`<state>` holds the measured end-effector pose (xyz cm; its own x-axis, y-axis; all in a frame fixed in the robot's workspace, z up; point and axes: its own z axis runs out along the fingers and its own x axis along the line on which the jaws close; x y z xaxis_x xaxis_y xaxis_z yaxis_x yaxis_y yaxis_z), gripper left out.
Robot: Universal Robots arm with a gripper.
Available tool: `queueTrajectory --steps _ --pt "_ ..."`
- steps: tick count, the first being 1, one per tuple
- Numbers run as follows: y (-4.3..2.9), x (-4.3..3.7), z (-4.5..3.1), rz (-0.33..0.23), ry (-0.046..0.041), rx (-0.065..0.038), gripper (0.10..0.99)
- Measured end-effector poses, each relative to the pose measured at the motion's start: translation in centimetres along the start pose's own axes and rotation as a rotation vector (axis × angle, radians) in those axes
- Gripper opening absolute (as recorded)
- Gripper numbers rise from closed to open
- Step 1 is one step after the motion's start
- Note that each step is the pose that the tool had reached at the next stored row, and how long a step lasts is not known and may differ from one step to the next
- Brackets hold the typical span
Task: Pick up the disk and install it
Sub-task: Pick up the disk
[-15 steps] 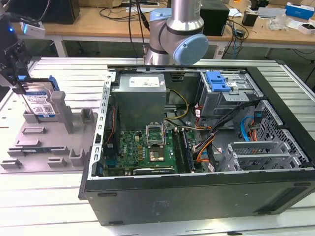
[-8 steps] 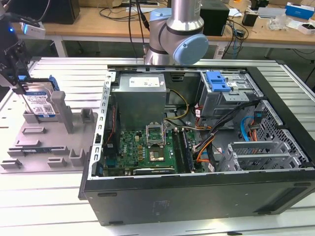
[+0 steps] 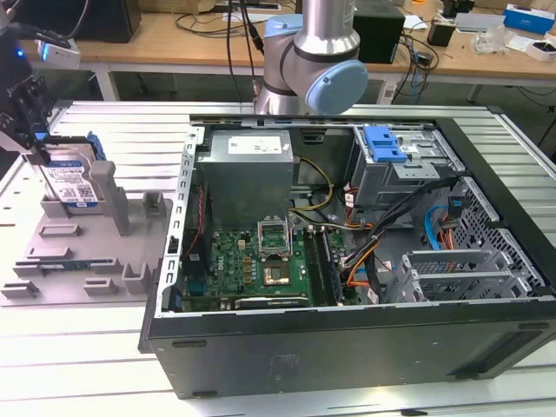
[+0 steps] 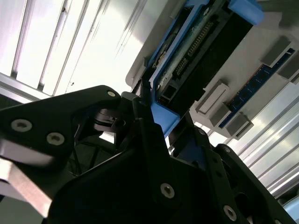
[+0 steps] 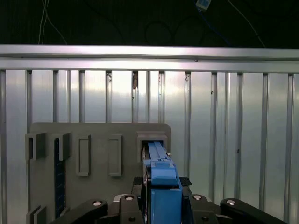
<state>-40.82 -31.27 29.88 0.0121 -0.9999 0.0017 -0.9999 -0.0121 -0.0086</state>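
Exterior view, at its left edge: disk [image 3: 71, 184] upright on one edge in a slot at the far end of the grey rack [image 3: 87, 261], white-and-blue label turned toward the camera, blue bracket running round its rim. Directly above that slot, gripper [image 3: 36, 143], black jaws reaching down onto the disk's upper end. In both wrist views, jaws pinching the blue bracket, one finger [image 5: 140, 183] pressed against each side of it, the far end of the disk [image 5: 158, 154] seated in the rack's slot. In the second wrist view, dark connector side of the disk [image 4: 201, 51] turned toward the camera. Elsewhere on the rack [image 5: 98, 133], well apart from the disk's slot, a thin blue board [image 5: 57, 172] standing in a slot of its own. Just beside the rack, on the exterior view's right of it, open computer case [image 3: 347, 356]. Under the rack, ribbed metal worktop [image 3: 78, 356].
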Motion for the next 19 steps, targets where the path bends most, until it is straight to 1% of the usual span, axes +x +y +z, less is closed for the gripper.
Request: queueTrajectory --steps 8,19 --pt "0.0 0.09 0.03 0.0 -0.0002 0.0 0.388" --pt "0.0 0.41 0.17 0.0 -0.0005 0.0 0.388"
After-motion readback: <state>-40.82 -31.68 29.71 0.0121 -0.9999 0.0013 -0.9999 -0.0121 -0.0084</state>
